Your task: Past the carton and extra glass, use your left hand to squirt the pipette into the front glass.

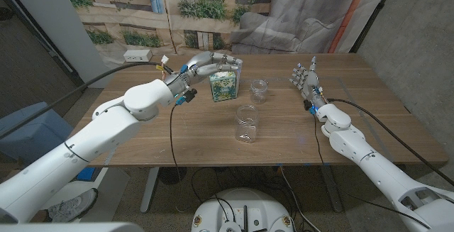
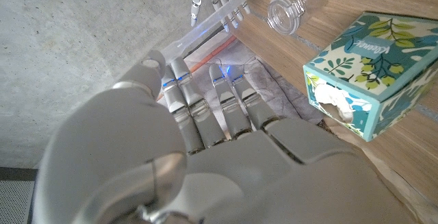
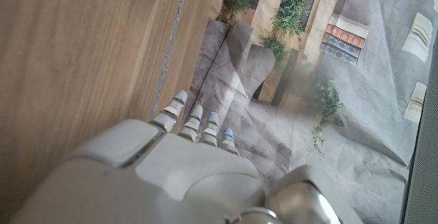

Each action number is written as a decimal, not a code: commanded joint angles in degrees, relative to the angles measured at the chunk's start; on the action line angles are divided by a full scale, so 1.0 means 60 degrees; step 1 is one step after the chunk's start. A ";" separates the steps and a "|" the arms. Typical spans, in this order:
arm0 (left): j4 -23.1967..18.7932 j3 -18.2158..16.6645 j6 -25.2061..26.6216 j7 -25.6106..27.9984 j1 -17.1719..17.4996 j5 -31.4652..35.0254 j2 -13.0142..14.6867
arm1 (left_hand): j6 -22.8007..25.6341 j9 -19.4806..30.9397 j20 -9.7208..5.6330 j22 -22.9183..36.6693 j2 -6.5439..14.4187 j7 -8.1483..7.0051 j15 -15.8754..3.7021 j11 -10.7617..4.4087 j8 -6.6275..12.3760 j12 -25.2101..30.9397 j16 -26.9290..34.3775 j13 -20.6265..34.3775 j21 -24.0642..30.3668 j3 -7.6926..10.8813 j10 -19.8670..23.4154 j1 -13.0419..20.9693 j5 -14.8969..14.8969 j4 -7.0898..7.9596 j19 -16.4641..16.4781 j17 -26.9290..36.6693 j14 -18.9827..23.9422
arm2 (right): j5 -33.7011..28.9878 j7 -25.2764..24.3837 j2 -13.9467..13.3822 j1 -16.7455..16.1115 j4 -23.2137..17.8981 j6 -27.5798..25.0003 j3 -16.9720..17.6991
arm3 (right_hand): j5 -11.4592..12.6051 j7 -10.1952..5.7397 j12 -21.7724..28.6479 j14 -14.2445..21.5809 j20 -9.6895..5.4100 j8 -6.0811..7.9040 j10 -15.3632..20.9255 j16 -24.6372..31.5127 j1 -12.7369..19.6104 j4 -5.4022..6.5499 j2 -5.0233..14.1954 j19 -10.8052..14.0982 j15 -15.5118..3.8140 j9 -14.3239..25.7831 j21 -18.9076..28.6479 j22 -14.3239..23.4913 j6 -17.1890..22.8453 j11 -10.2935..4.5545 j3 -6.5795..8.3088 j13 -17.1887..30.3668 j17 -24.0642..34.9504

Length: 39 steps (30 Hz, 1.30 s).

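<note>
Wooden table carries, nearest the robot, the front glass, upright. Beyond it stand the carton and the extra glass, just beside each other. Above the carton hangs the left hand, fingers curled around the pipette. Off to the right the right hand stands upright, fingers spread, holding nothing.

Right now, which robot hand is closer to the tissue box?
Left. The left robot hand hovers right by the tissue box, holding the pipette. The right robot hand stands farther off, to the right of the back glass.
</note>
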 commanded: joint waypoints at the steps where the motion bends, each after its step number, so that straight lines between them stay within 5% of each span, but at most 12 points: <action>1: -0.0072 0.0526 0.0487 -0.0471 -0.0339 -0.0624 -0.0055 | 0.0048 0.0031 0.0008 0.0029 0.0038 -0.0025 -0.1157 -0.0010 0.0028 0.0063 0.0056 0.0055 -0.0006 -0.0062 0.0094 0.0082 0.0004 -0.0030 -0.0007 0.0040 -0.0017 | -0.0012 -0.0045 0.0006 -0.0006 -0.0010 -0.0001 0.0002 | 0.0047 -0.0083 0.0028 -0.0070 0.0011 0.0061 -0.0036 0.0058 0.0002 -0.0008 0.0561 0.0052 -0.0795 0.0018 0.0048 0.0051 0.0008 -0.0010 -0.0072 0.0030 0.0044; 39: 0.0652 0.1535 0.0798 -0.0431 -0.0839 -0.0353 -0.0460 | 0.0361 0.0036 -0.0050 0.0025 0.0125 -0.0041 -0.1272 -0.0018 0.0140 0.0173 0.0137 0.0066 0.0042 -0.0174 0.0505 0.0435 0.0002 -0.0049 0.0060 0.0064 0.0139 | -0.0009 -0.0040 0.0004 -0.0002 -0.0006 -0.0003 0.0005 | 0.0046 -0.0083 0.0020 -0.0077 0.0004 0.0063 -0.0050 0.0056 0.0001 -0.0007 0.0558 0.0059 -0.0790 0.0019 0.0051 0.0051 0.0011 -0.0003 -0.0074 0.0029 0.0044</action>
